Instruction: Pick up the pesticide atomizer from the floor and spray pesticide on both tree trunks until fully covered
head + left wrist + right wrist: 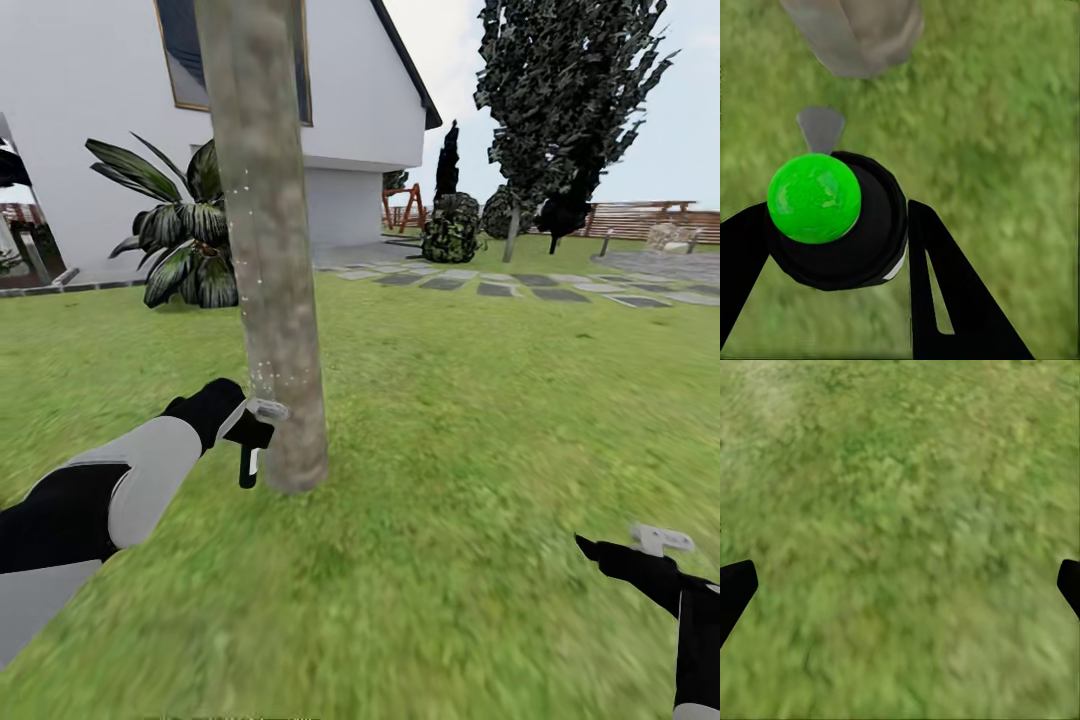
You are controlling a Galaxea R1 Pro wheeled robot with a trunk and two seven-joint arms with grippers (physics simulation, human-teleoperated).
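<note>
A thick grey-brown tree trunk rises from the grass floor just left of centre in the head view, with small pale specks on its bark. My left gripper is at the trunk's foot, shut on the pesticide atomizer, whose dark body hangs down beside the bark. In the left wrist view the atomizer is a round black body with a bright green cap, held in my left gripper, its grey nozzle aimed at the trunk. My right gripper hovers low over the grass at the lower right, open and holding nothing.
A white house and a broad-leaved palm bush stand behind the trunk. Grey stepping stones cross the lawn toward a dark-leaved tree, round bushes, a bollard lamp and a slatted fence.
</note>
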